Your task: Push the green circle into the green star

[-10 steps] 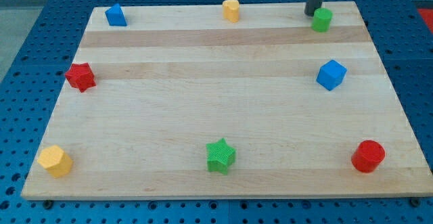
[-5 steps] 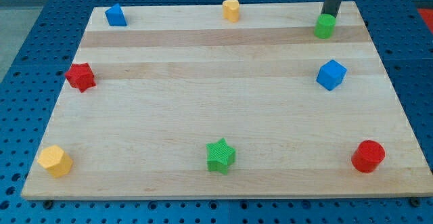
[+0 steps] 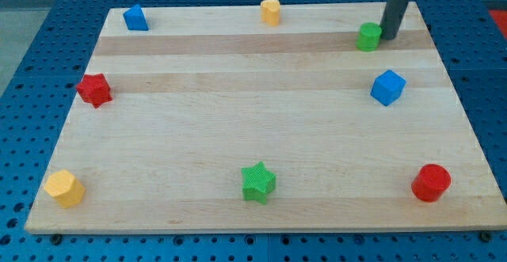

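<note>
My tip (image 3: 390, 36) is resting at the upper right of the frame, touching or just beside the right side of the green circle (image 3: 367, 36). There is no pincer on this arm to open or close, only the straight dark rod, so nothing is being grasped; the contact is a plain side push.

The green circle is sitting near the top right corner of the wooden board (image 3: 238, 119), well apart from the green star (image 3: 258, 182), which is lying near the bottom edge, slightly left of centre. The task looks barely begun, since the whole diagonal stretch down and to the left is still lying ahead.

The circle is looking like a small, light, stiff plastic piece that should be sliding easily on the smooth wood. Being round, it is likely to roll off the rod sideways if pressed off-centre, so the push is best placed on the side facing away from the star, the upper right face, in line with the star.

The blue cube (image 3: 387, 87) is sitting just below the circle, to the right of that path. The red cylinder (image 3: 431, 183) is sitting at the lower right.
</note>
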`<act>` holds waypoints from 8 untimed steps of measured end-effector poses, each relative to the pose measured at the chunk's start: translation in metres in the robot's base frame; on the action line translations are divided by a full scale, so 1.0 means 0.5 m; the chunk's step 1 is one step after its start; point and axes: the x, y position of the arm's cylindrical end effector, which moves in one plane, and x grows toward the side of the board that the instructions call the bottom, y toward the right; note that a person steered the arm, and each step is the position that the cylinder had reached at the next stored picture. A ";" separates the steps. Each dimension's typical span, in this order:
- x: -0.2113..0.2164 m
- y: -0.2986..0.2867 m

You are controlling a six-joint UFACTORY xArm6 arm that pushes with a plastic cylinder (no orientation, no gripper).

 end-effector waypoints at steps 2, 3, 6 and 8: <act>0.007 -0.143; 0.040 -0.214; 0.196 -0.394; 0.328 -0.498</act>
